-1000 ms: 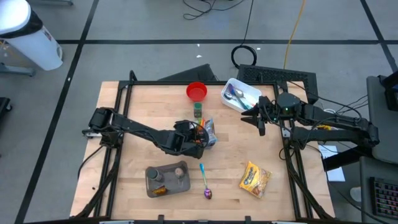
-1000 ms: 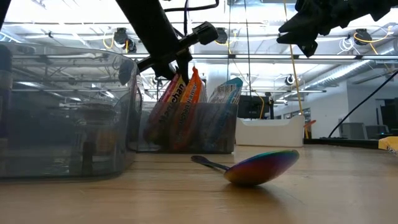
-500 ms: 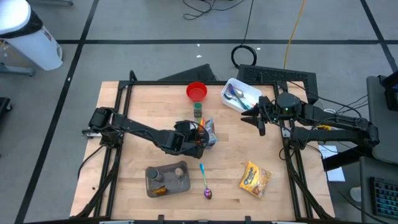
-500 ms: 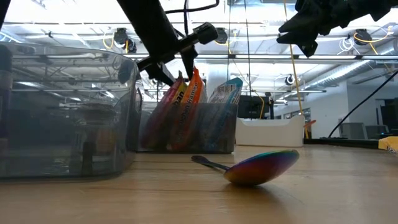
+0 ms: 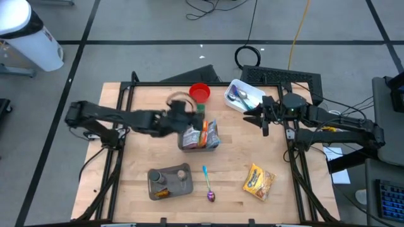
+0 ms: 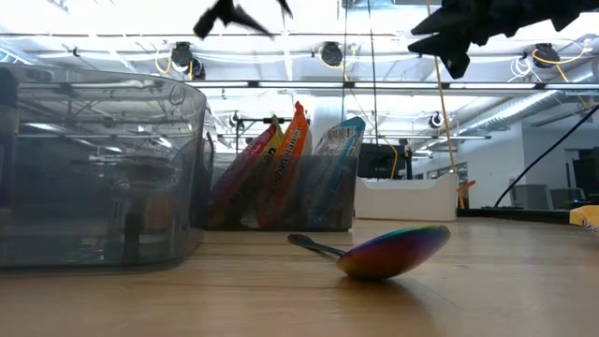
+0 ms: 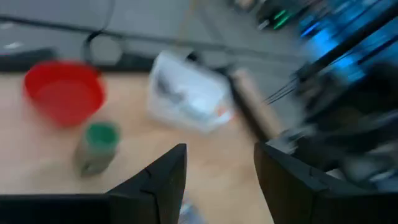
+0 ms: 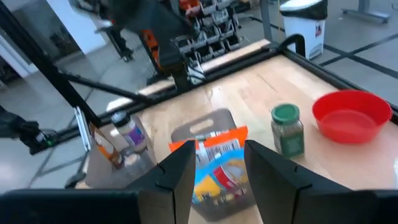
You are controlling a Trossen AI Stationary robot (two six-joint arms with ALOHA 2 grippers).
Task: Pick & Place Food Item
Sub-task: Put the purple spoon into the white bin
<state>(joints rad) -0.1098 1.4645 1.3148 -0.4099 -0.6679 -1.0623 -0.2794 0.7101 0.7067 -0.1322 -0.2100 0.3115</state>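
Your left gripper (image 5: 180, 108), fingers apart w/ nothing held, hangs beside the clear plastic bin (image 5: 189, 140) of glossy snack packets (image 5: 208, 133), prob. three.

Left hand (image 5: 182, 108): risen clear of grey bin (image 5: 197, 138), now above bin's far-left corner near green-lidded jar (image 5: 201, 108); fingers apart, nothing held. One second ago it sat down at bin, fingers on pink packet (image 6: 285, 159).

Pink packet: released, standing tilted in bin among other packets.

Left arm: straighter, elbow shifted left.

Right hand (image 5: 262, 117): nudged slightly.
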